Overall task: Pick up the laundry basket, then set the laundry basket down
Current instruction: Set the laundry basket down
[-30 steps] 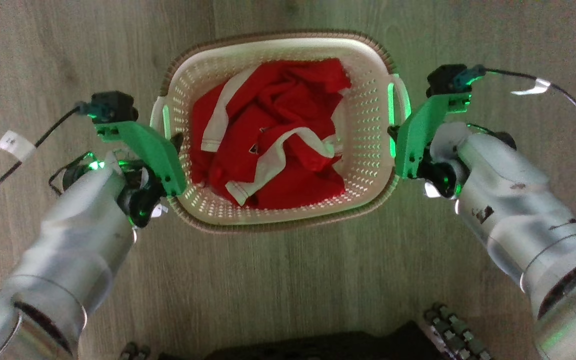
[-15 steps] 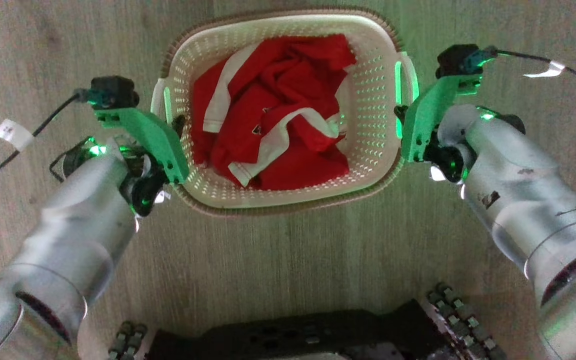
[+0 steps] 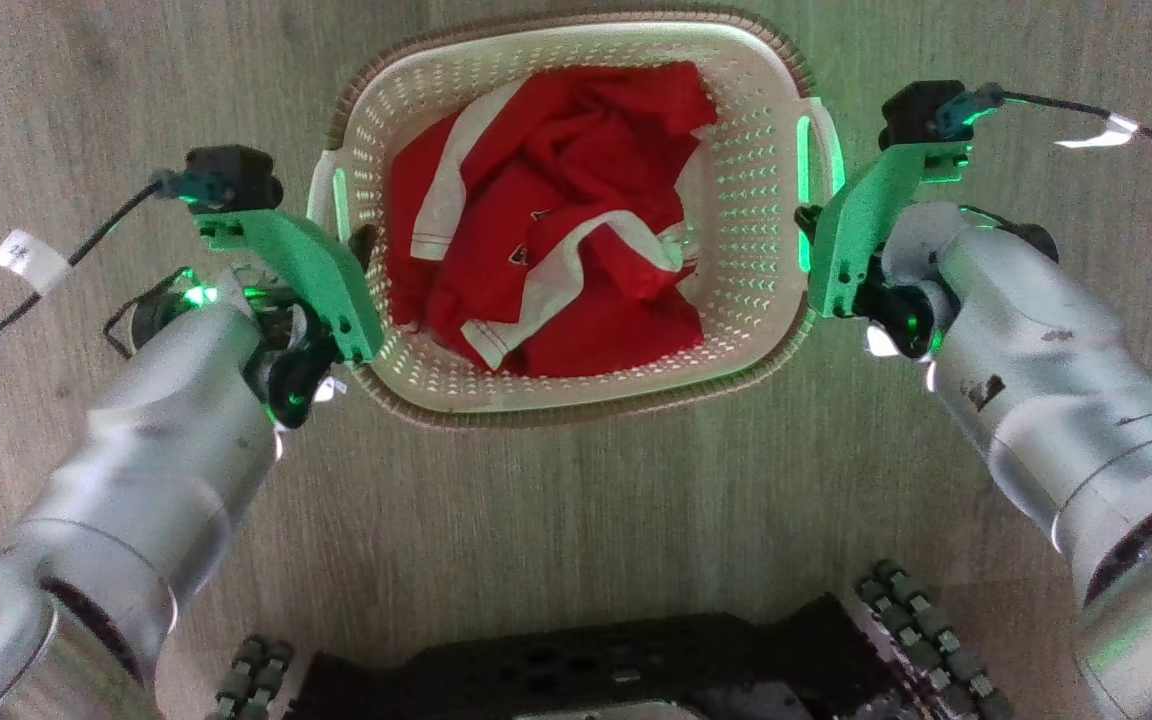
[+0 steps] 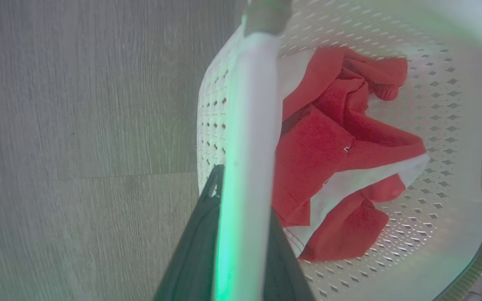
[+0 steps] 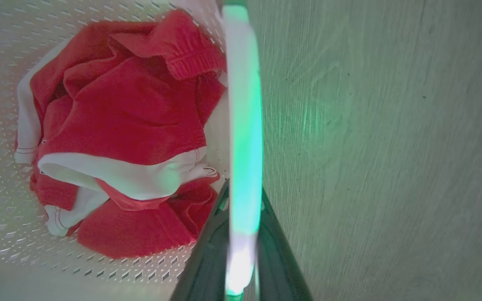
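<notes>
The basket (image 3: 736,330) hangs between the two arms, over the wood floor (image 3: 576,520). I cannot tell if it touches the floor. One red and white cloth (image 3: 576,200) lies inside. The left gripper (image 3: 360,248) is closed on the left handle (image 3: 321,200). The right gripper (image 3: 808,225) is closed on the right handle (image 3: 828,150), same as a second ago. The camera has moved since, so the robot's dark base (image 3: 586,670) shows.
</notes>
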`<state>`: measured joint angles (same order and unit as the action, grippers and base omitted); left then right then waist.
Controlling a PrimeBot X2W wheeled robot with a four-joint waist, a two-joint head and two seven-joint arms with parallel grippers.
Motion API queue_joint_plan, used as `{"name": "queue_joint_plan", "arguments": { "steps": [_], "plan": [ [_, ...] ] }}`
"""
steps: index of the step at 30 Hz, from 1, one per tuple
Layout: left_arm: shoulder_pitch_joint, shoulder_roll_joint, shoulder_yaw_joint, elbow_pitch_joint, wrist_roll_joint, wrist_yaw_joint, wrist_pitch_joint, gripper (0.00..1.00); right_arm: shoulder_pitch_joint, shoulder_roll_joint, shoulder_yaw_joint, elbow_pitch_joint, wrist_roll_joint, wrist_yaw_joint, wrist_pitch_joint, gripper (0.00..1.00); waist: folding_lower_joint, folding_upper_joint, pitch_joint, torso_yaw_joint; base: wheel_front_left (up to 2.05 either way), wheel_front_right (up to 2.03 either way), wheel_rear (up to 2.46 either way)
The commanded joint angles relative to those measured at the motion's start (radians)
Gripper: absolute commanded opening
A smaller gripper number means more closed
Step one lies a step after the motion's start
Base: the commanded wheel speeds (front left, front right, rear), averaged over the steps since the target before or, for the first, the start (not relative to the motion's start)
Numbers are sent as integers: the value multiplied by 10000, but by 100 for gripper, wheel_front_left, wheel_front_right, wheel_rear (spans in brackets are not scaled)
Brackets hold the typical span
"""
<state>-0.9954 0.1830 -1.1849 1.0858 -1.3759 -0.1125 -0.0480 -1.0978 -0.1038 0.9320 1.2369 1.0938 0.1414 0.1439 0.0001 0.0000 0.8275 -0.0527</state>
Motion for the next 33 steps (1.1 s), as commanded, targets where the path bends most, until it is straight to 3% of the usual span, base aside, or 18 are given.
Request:
{"name": "queue_joint_plan", "arguments": {
  "steps": [1,3,4,5,6,11,23,33],
  "plan": [
    [10,154,97,-223,-72,-182,-42,0,481,-400,45,209,17,-107,-13,0,-1,0,-38,-12,0,0,0],
    [51,148,69,-274,-186,-182,11,0,590,-378,92,-135,82,-107,35,0,-1,0,-85,-21,0,0,0],
    [68,151,37,-345,-250,-182,125,2,670,-400,122,-351,137,-107,117,38,-1,0,-110,-19,0,0,0],
    [71,168,10,-381,-291,-182,170,36,728,-465,168,-552,161,-107,149,100,-1,0,-134,-14,0,0,0],
    [103,165,14,-426,-398,-182,297,100,796,-527,214,-795,199,-107,170,100,-1,0,-157,-10,0,0,0],
    [141,243,-109,-725,-660,-182,732,100,1014,-870,381,-1358,321,-107,248,100,-1,0,-255,29,0,0,0],
    [216,259,-271,-449,-813,-182,443,100,1244,-1097,531,-1511,503,-107,64,100,-1,0,-631,64,0,0,0],
    [667,89,-405,437,-529,-182,-1079,100,1904,-1185,581,-1604,486,-107,-1547,100,-1,0,-1786,144,0,0,0]
  ]
}}
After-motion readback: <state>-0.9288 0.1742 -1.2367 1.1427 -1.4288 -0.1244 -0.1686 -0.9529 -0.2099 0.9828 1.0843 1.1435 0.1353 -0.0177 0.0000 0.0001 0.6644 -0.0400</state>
